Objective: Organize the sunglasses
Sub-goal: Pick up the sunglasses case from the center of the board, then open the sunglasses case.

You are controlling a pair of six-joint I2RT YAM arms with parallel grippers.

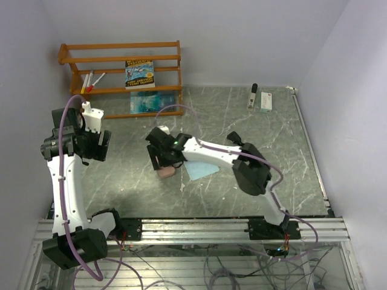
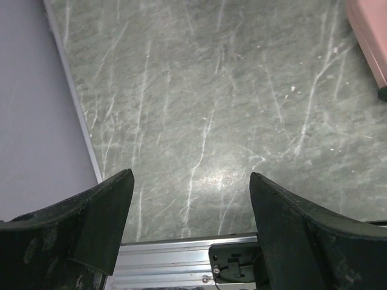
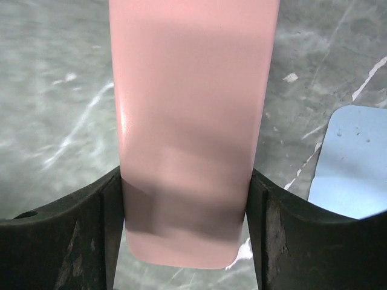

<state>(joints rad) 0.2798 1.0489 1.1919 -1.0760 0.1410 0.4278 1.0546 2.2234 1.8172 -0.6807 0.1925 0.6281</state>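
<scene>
Top view: a wooden rack (image 1: 121, 46) stands at the far left of the marble-patterned table (image 1: 254, 139). On its shelves are a book (image 1: 139, 73) with a yellow title band (the lettering is too small to read), some markers (image 1: 94, 80) and a flat blue item (image 1: 146, 101). Far right, a small white box (image 1: 266, 101) lies just beside a black-and-white stick-shaped object (image 1: 253, 95); neither shows legible print.

Centre: the right gripper (image 3: 184, 181) is clamped on a pink sunglasses case (image 3: 193, 90), with one finger against each long side near its end. The case carries no visible label, and its contents cannot be seen. A light blue cloth (image 3: 354, 163) lies flat just beside it.

Left: the left gripper (image 2: 190, 181) hangs over bare table near the left edge, its jaws wide apart with nothing between them.
</scene>
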